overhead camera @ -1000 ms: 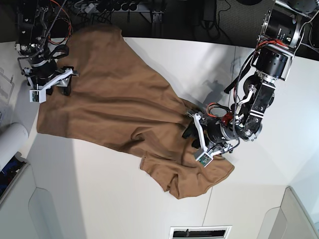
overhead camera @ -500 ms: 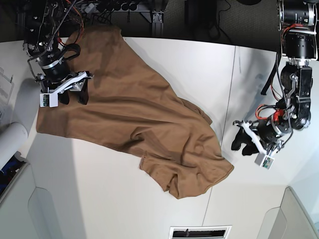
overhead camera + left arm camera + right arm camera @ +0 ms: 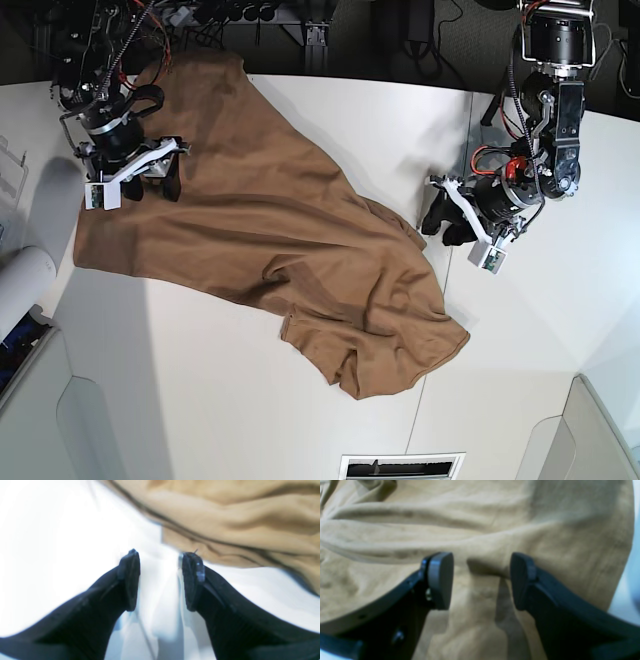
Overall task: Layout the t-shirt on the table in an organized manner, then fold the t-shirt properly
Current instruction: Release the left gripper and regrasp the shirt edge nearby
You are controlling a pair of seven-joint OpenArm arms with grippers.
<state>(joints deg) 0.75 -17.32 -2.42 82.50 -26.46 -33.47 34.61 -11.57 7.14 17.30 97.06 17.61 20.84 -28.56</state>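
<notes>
The tan-brown t-shirt [image 3: 270, 230] lies crumpled on the white table [image 3: 240, 400], running from the far left down to the near right. My right gripper [image 3: 153, 190] hovers open over its far-left part; in the right wrist view the open gripper [image 3: 481, 580] has wrinkled t-shirt [image 3: 480, 517] below and nothing between its fingers. My left gripper [image 3: 445, 228] hovers open over bare table just right of the shirt's right edge. In the left wrist view this gripper [image 3: 160, 580] is empty, with the t-shirt [image 3: 237, 517] hem just beyond its right fingertip [image 3: 193, 565].
A white roll [image 3: 20, 285] lies at the table's left edge. A thin dark seam [image 3: 470, 130] crosses the table on the right. Cables and dark gear [image 3: 230, 15] line the back edge. Grey panels flank the near corners, with a vent [image 3: 400, 465] between them.
My left gripper left the shirt's lower right, swung out over bare table, then came back up beside the shirt's right edge. My right gripper shifted right, over the shirt's far-left part.
</notes>
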